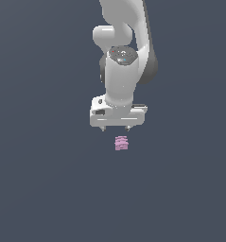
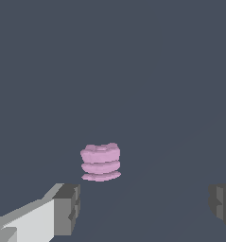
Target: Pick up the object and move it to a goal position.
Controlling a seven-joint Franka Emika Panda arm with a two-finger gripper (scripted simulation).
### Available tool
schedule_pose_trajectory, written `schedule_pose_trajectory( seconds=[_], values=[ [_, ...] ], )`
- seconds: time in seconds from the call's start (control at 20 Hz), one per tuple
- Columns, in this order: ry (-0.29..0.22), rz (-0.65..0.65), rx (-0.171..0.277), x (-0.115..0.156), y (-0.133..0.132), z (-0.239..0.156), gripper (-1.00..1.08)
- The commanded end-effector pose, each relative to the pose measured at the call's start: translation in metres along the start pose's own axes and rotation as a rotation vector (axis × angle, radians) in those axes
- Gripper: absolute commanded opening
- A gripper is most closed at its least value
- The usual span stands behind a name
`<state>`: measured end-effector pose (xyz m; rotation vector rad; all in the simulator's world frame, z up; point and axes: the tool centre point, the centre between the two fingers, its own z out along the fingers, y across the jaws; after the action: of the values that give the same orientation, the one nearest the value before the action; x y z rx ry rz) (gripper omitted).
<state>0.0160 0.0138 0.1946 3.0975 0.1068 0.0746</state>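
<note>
1. The claw (image 1: 115, 128) hangs with its fingers spread wide and nothing between them; the wrist view shows both grey pads (image 2: 67, 208) far apart.
2. The pink ridged object (image 1: 121, 142) rests on the dark surface (image 1: 43, 189), near the fingertips but not touching them.
3. In the exterior view it sits just past the claw, slightly toward that view's right; in the wrist view it lies ahead of the pads (image 2: 100, 163), closer to one pad than the other.
4. Its ridges run level and it stands upright, so the claw likely needs a short forward shift and centring before lowering.
</note>
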Motion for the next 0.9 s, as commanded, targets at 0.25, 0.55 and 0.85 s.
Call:
schedule_pose_trajectory(
  seconds=[0.25,0.55,0.85],
  values=[
    [-0.01,-0.002,0.0,0.0003,0.0018,0.0005,1.0],
    [-0.024,-0.018,0.001,0.0007,0.0047,0.0001,1.0],
    [-0.023,-0.002,0.001,0.0005,0.0039,0.0012,1.0]
  ],
)
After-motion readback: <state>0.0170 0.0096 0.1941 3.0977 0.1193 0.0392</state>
